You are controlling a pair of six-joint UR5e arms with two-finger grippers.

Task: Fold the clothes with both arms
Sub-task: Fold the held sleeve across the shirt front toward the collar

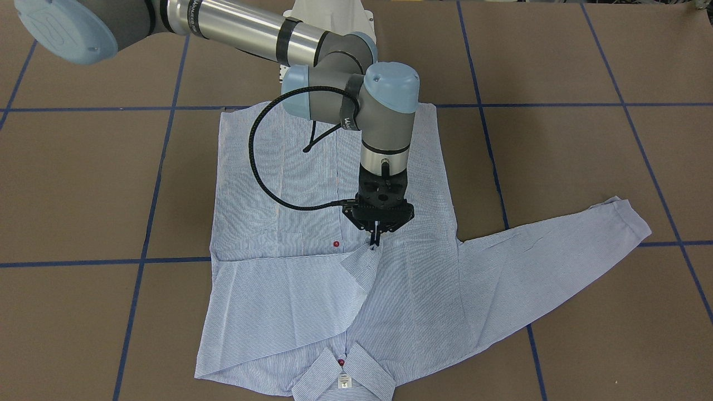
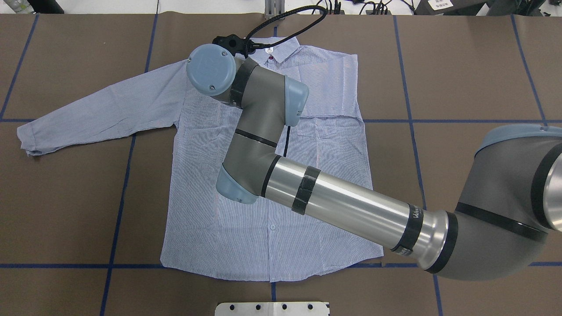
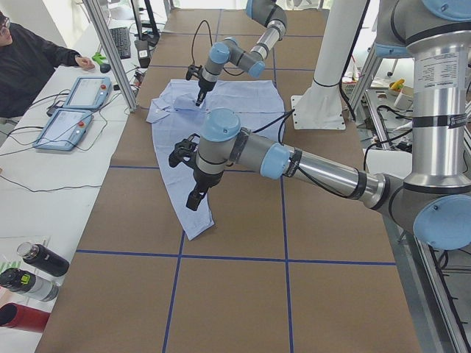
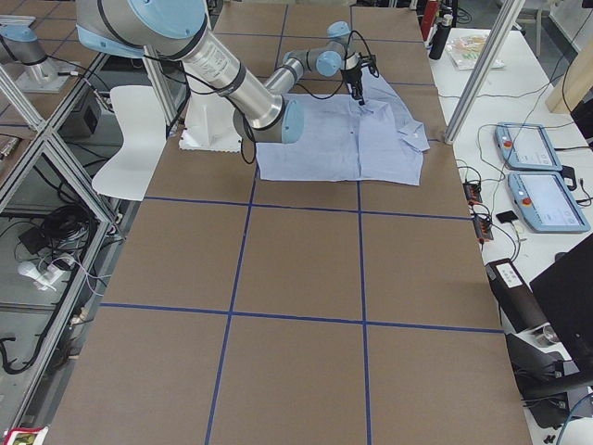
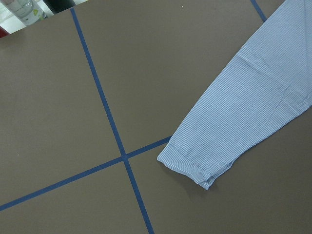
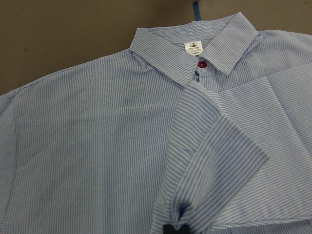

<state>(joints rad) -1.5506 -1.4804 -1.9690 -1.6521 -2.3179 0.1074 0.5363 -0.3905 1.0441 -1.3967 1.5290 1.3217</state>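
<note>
The light blue striped shirt (image 1: 412,289) lies flat, front up, collar (image 1: 345,373) away from the robot. It also shows in the overhead view (image 2: 197,184). One sleeve is folded across the chest. My right gripper (image 1: 376,242) is shut on that sleeve's cuff (image 6: 214,161) over the middle of the shirt, near a red button (image 1: 336,244). The other sleeve (image 1: 557,250) lies stretched out sideways. My left gripper (image 3: 195,198) shows only in the exterior left view, hovering above that sleeve's cuff (image 5: 190,165). It is open.
The brown table (image 2: 461,66) carries a grid of blue tape lines (image 1: 145,223). The white pedestal base (image 1: 328,14) stands at the robot's side of the shirt. An operator (image 3: 29,59), two teach pendants (image 3: 73,110) and bottles (image 3: 37,268) are beside the table.
</note>
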